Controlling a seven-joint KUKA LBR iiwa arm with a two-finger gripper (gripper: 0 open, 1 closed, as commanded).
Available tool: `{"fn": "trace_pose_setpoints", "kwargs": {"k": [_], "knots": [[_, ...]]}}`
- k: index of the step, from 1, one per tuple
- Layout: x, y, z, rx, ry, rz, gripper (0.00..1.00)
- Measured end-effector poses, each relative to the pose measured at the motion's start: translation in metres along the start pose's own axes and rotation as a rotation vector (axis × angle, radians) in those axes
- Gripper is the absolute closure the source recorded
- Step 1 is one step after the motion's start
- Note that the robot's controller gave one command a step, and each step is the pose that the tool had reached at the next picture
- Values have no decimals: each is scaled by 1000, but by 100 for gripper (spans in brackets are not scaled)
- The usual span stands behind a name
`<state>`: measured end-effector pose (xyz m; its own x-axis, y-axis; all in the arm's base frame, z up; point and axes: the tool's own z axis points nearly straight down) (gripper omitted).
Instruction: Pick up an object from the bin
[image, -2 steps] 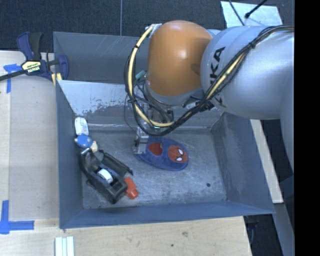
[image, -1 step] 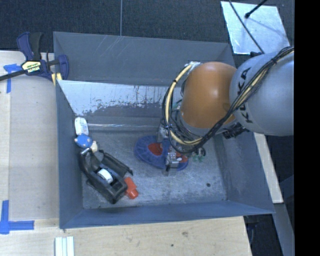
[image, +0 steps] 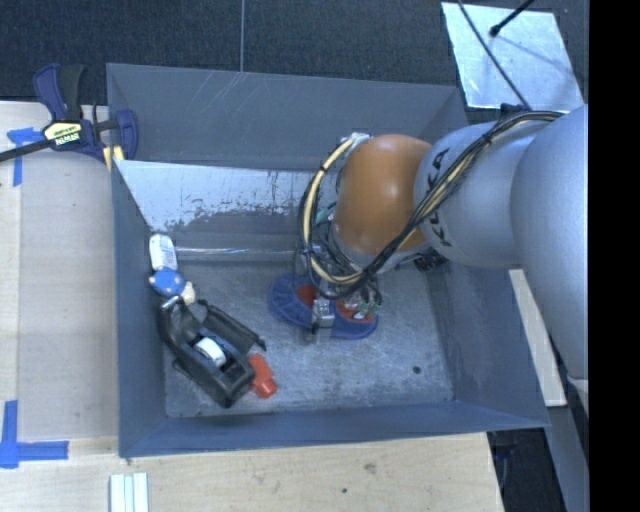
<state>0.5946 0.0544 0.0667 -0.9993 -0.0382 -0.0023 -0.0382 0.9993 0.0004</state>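
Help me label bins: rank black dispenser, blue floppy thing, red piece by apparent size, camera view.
Largest: black dispenser
blue floppy thing, partly under the tool, so these two are unsure
red piece, clearly smallest

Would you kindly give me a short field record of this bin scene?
bin: grey metal, few loose things
gripper: down at mid-bin, over the blue thing
blue thing: flat, red parts, partly hidden by gripper
black thing: left side, white part inside
orange piece: at black thing's right end
white-blue thing: by left wall, above black thing
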Motion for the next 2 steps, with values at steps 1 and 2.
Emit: {"fn": "trace_pose_setpoints", "kwargs": {"k": [1,2], "knots": [[-3,1,-8,-1,-8,2,100],[-6,3,-142,0,-10,-4,100]]}}
